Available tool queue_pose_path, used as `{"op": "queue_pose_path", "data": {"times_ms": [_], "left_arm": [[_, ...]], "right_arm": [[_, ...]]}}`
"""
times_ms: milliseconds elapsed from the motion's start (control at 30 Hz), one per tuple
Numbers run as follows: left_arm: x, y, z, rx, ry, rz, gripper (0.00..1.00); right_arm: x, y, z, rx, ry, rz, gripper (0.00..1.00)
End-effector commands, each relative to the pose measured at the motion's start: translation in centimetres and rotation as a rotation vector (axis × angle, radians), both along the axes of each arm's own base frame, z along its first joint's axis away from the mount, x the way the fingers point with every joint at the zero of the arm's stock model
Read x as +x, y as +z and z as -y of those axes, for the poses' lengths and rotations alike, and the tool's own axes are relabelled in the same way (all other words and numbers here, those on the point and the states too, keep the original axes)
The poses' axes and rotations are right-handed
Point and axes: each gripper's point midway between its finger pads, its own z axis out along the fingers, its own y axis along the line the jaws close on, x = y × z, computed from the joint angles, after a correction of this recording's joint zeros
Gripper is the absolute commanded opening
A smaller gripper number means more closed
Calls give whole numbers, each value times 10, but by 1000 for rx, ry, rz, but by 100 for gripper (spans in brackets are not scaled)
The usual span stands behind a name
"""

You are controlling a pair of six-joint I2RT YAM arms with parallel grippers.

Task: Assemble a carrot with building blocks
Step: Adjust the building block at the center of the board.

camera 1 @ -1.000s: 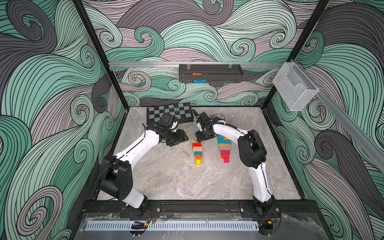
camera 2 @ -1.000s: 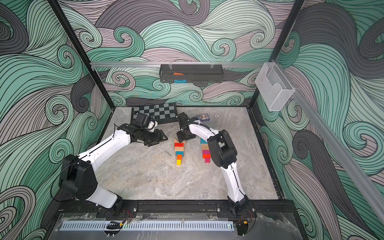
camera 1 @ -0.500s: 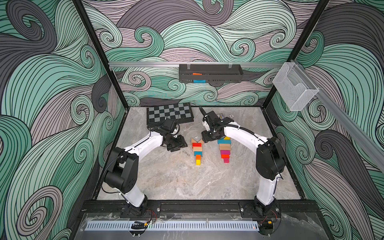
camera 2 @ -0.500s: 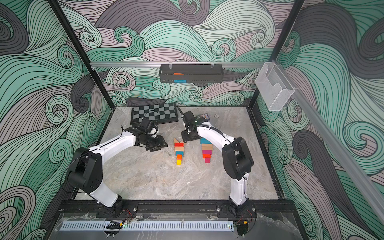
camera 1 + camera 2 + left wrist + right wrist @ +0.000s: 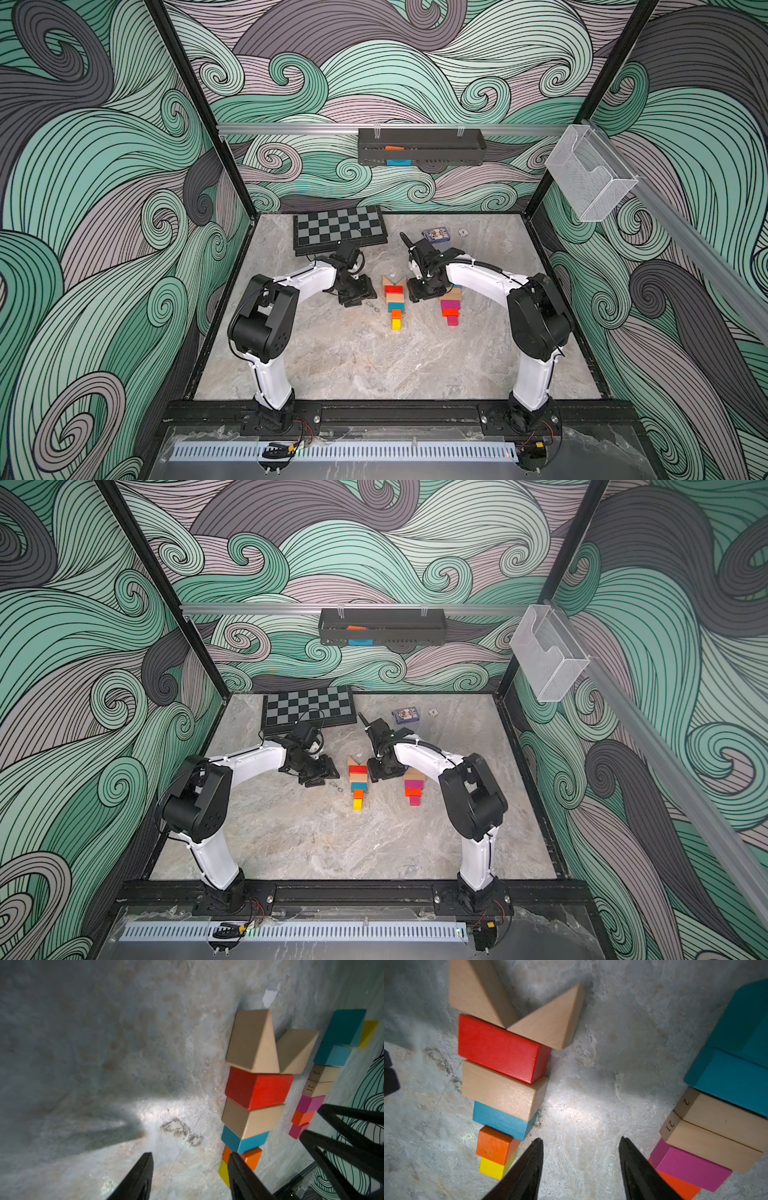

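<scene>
While the left gripper [image 5: 190, 1154] and right gripper [image 5: 581, 1138] hang part-open and empty, the block carrot [image 5: 395, 298] lies between them at the middle of the table [image 5: 374, 365]; a second block row [image 5: 450, 306] lies nearer the right edge.

Left arm [image 5: 299, 282]: elbow raised at centre left, forearm reaching toward the middle.
Left gripper [image 5: 190, 1155]: pointing down, jaws apart, empty.
Right arm [image 5: 478, 278]: elbow raised at centre right, forearm reaching inward.
Right gripper [image 5: 581, 1139]: pointing down, jaws apart, empty.
</scene>
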Motion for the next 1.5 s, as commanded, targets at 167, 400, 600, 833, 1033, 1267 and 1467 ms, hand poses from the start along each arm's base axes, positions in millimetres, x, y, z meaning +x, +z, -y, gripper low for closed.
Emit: {"op": "queue_pose_path", "data": {"times_ms": [167,400,600,833,1033,1267,1467], "left_arm": [[24,-6,9,36,-16,59,61],[29,-11,15,45,-20,61,61],[33,-11,22,44,-29,69,62],[31,-13,29,48,-48,64,62],[29,-17,28,53,-49,55,62],[30,-12,24,71,-44,70,62],[33,2,18,83,-27,112,63]], "right_arm": [[1,2,-4,19,-11,5,60],[0,1,-3,15,-12,4,61],[1,2,-3,15,-8,4,60],[0,1,-3,14,-5,3,61],[-1,0,-3,14,-6,0,61],[0,0,-3,13,-6,-1,61],[1,-1,-2,7,-9,4,61]]}}
